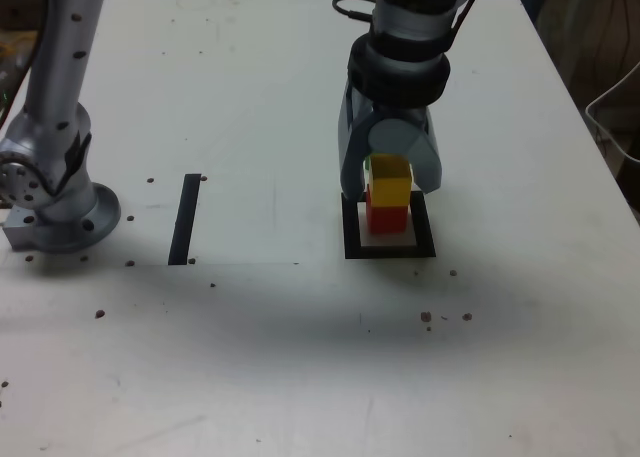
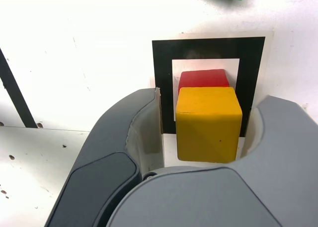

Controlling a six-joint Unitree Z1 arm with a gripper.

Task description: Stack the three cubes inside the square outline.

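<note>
So in the exterior view, the arm (image 1: pixel 405 37) reaches down from the top, and its fingers (image 1: pixel 390 182) are spread around the yellow cube (image 1: pixel 391 180), which sits on top of the red cube (image 1: pixel 387 217). The red one is inside the square outline (image 1: pixel 353 239), down on the white surface (image 1: pixel 270 377). A bit of the green cube (image 1: pixel 367 164) peeks out from behind the yellow one. Off toward the exterior view's left there's a strip of black tape (image 1: pixel 185 220) lying well apart from the outline, and another arm-like thing (image 1: pixel 62 177) on a round base near the edge. Over in the wrist view, the fingers stand wide, one on either side of the yellow cube, with a gap showing on both sides, so they're not gripping it. The red one pokes out from under it, and the green one is outside the outline, cut off by the picture's edge.
</note>
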